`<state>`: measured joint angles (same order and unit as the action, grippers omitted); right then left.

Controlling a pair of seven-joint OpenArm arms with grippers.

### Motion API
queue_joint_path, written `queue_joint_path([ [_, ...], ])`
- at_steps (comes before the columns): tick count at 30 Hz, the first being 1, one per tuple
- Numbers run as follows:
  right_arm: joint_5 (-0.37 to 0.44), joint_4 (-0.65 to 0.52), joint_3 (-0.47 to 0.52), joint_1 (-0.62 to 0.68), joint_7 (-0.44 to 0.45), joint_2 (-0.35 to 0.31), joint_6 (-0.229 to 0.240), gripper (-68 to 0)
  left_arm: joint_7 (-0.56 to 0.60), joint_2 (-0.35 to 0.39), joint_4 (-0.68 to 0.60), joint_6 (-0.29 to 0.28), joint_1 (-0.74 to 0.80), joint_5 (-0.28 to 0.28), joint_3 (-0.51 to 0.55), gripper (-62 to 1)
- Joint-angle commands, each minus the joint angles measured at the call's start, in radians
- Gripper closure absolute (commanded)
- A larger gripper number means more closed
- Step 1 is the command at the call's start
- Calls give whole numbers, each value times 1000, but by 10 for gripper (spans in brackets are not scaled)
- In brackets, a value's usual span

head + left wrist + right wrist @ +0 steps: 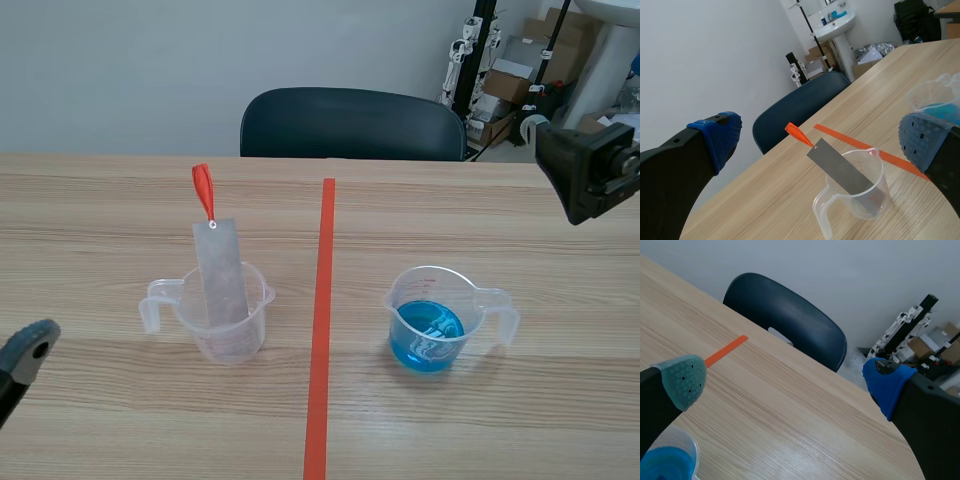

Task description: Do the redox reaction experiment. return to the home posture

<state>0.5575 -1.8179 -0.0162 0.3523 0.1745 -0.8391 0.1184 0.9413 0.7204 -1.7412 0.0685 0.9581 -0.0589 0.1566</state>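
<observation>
A wooden table (90, 200) carries two clear measuring cups flanking the tape line (320, 330): the nine-o'clock cup (235, 345) holds one grey metal strip (222, 270), the three-o'clock cup (472, 300) blue liquid (425, 340). The fingers of the left gripper (822, 140) and the right gripper (786, 382) stand apart, empty.

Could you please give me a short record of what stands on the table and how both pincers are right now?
left cup: clear, handled, upright, left of the tape line
metal strip: grey, standing tilted inside the left cup, orange-red loop at its top
right cup: clear, handled, upright, right of the tape line, holds blue liquid
left pincer: open, empty, raised at the table's near left
right pincer: open, empty, raised at the far right
chair: dark, behind the table
</observation>
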Motion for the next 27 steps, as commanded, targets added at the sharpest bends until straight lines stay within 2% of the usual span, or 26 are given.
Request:
queue_joint_path([
  [1,-21,-50,2,3,5,2,-29,-671,-18,-26,-14,-7,-27,-8,3,-623],
  [4,-79,-126,2,42,-6,27,-80,-671,-29,-52,-14,-39,-63,-6,3,-623],
  [9,-194,-200,-12,111,-26,83,-86,-671,-63,-139,-23,-97,-129,21,3,-623],
  [14,-309,-224,-74,168,-22,85,-117,-671,-80,-246,-42,-143,-192,198,0,-623],
  [16,-340,-224,-98,188,-8,82,-158,-671,-85,-263,-51,-151,-204,227,-6,-623],
  [19,-357,-230,-120,222,21,69,-235,-671,-127,-274,-53,-156,-224,229,-20,-623],
  [23,-355,-272,-123,278,30,13,-284,-671,-154,-293,-53,-170,-241,229,-21,-623],
  [27,-342,-333,-122,316,10,-11,-398,-671,-153,-293,-53,-173,-244,230,-22,-623],
])
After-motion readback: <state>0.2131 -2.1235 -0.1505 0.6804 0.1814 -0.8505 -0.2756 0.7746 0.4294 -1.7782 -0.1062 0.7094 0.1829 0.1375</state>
